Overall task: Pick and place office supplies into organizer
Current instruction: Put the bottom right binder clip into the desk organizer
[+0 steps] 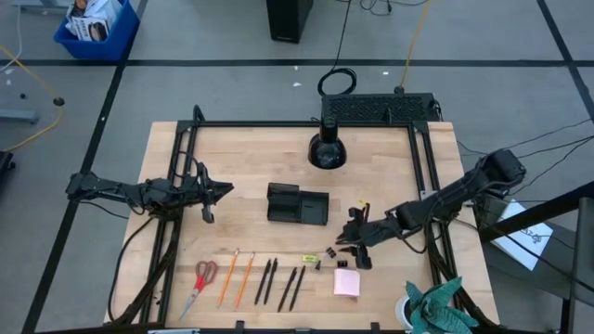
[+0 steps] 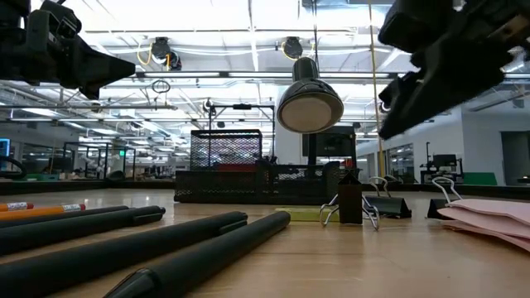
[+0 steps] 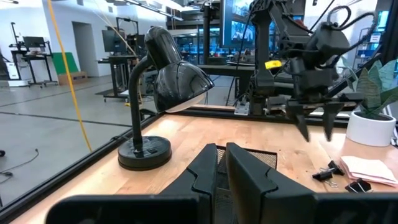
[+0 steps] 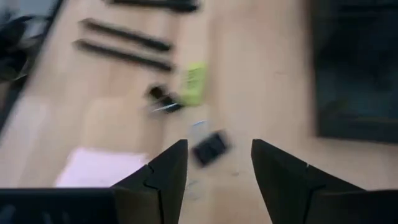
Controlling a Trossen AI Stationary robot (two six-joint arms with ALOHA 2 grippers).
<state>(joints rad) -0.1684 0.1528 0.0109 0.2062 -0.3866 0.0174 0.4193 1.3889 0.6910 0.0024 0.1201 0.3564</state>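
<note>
We see the right gripper (image 1: 355,243) hanging above the table's right half with its fingers (image 4: 166,175) spread apart and nothing between them, poised over a small black binder clip (image 4: 210,148) that lies on the wood. Beside that clip sit a yellow-green bit (image 4: 194,83) and another dark clip (image 4: 163,98), and the pink sticky-note pad (image 1: 347,282) rests just in front of the gripper. The black organizer (image 1: 297,204) stands near the table's middle, between the two arms (we cannot make out what its compartments hold). Along the front edge lie the red-handled scissors (image 1: 199,282), two orange pencils (image 1: 236,278) and the black pens (image 1: 280,282), all well apart from the organizer. The left gripper (image 1: 215,197) waits over the table's left side, its fingers (image 3: 204,174) pressed nearly together and empty. A black desk lamp (image 1: 327,146) stands behind the organizer.
</note>
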